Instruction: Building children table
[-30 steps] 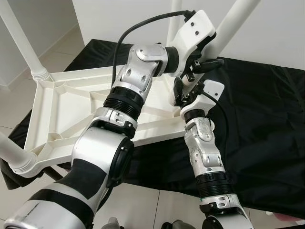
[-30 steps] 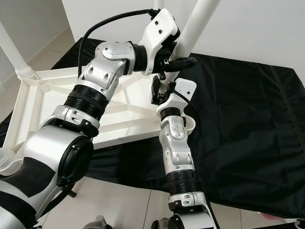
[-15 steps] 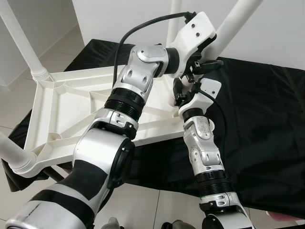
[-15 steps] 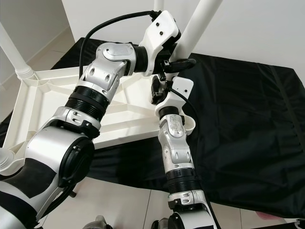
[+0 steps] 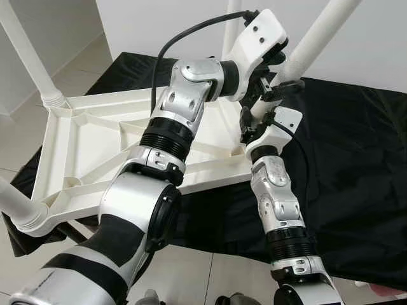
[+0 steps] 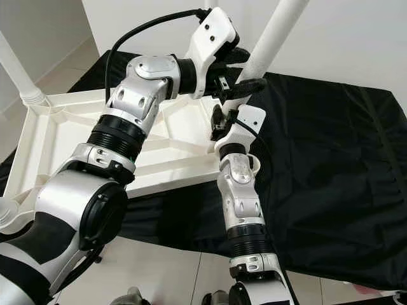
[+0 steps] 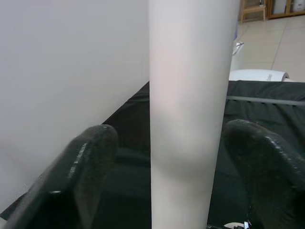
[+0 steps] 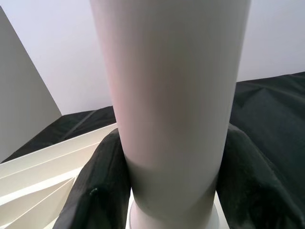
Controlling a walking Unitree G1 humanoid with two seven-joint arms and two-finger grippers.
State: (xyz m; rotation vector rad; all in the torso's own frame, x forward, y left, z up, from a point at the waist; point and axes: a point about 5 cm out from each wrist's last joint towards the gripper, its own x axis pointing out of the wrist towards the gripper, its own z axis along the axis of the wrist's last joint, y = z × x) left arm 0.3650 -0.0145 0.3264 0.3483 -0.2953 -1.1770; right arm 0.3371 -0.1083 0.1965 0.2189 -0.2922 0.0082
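Note:
The white plastic children's table (image 5: 95,146) lies upside down on a black cloth (image 5: 356,159), legs pointing up. Both grippers are on its near right leg (image 5: 318,38), which leans to the right. My right gripper (image 5: 250,125) is shut on the leg just above its socket; in the right wrist view both fingers (image 8: 102,191) press the leg (image 8: 171,95). Higher up, my left gripper (image 5: 283,75) straddles the leg. In the left wrist view one finger (image 7: 88,162) stands off the leg (image 7: 190,95) with a gap, while the other (image 7: 259,157) is at its edge.
Three more white legs stand up from the table: far left (image 5: 25,51), near left (image 5: 16,203) and far right (image 5: 230,25). The cloth covers a low surface beside a white wall. Pale floor tiles (image 5: 191,267) lie in front.
The leg has tilted further to the right. Both grippers have barely moved.

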